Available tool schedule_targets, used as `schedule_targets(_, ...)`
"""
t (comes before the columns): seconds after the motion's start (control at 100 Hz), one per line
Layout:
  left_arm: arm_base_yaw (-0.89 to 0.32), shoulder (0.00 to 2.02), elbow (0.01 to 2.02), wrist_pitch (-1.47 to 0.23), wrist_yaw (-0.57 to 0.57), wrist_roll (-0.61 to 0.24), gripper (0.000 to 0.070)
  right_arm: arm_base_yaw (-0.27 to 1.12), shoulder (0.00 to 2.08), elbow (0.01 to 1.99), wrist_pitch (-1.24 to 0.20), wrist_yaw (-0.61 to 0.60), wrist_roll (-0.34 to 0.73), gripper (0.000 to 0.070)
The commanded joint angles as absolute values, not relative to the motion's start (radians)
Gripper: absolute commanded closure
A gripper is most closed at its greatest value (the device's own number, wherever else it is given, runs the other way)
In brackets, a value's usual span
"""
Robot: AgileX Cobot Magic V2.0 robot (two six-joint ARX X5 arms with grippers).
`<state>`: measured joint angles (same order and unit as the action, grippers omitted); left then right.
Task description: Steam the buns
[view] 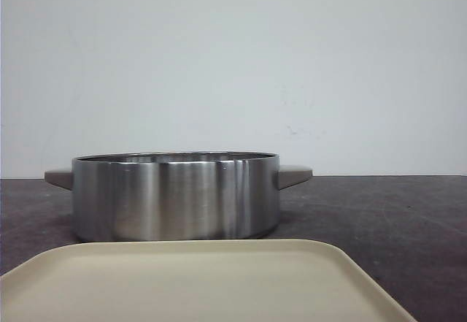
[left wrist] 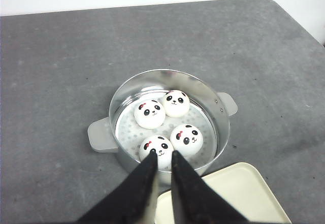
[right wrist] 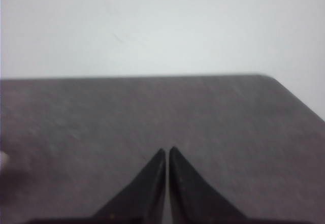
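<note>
Buns [left wrist: 166, 123]: four, white, panda-faced, and we count them all inside the steamer [left wrist: 220, 127], resting on its perforated floor in a loose two-by-two cluster. Two touch or nearly touch on the far side; the near pair sit just beside each other.

Steamer: round steel pot with a lug handle on each side, standing on the grey desk [left wrist: 61, 71]. In the front view we see only its wall and rim; the buns are hidden there.

Tray [left wrist: 238, 193]: cream, bare as far as we can see, lying just in front of the steamer, on the robot's side.

Left gripper [left wrist: 162, 155]: held above the steamer's near rim, fingers nearly together with only a narrow gap, grasping nothing. We see the tips over the nearest bun, but we cannot tell whether they touch it.

Right gripper [right wrist: 166, 150]: over bare desk away from the steamer, fingers pressed together and empty; the view is blurred.

Step in hand, as we judge it: loading looks complete, so the arm should clear the pot. We advise lifting the left fingers straight up before moving sideways, keeping clear of the rim and of the nearest bun, so nothing is nudged or tipped. No lid appears in any view.
</note>
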<state>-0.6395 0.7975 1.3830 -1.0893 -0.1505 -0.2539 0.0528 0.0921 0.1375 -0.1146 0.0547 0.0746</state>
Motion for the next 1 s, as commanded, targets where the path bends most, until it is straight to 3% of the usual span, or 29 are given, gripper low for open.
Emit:
schedule_targets(0.0, -0.646, 0.802, 1.399, -1.078, -0.150, -0.255, 0.0700, 0.044, 0.064, 0.115, -0.122, 0.050, 0.068, 0.0694)
schedule_targets(0.21, -0.646, 0.802, 1.399, -1.079, -0.150, -0.255, 0.0700, 0.041, 0.004, 0.010, -0.095, 0.016, 0.072, 0.0694)
schedule_targets(0.41, -0.646, 0.802, 1.399, -1.078, -0.150, -0.255, 0.0700, 0.041, 0.004, 0.011, -0.178, 0.007, 0.071, 0.0694)
schedule_targets(0.99, -0.646, 0.802, 1.399, -1.078, -0.150, -0.255, 0.0700, 0.043, 0.004, 0.011, -0.157, -0.019, 0.070, 0.0693)
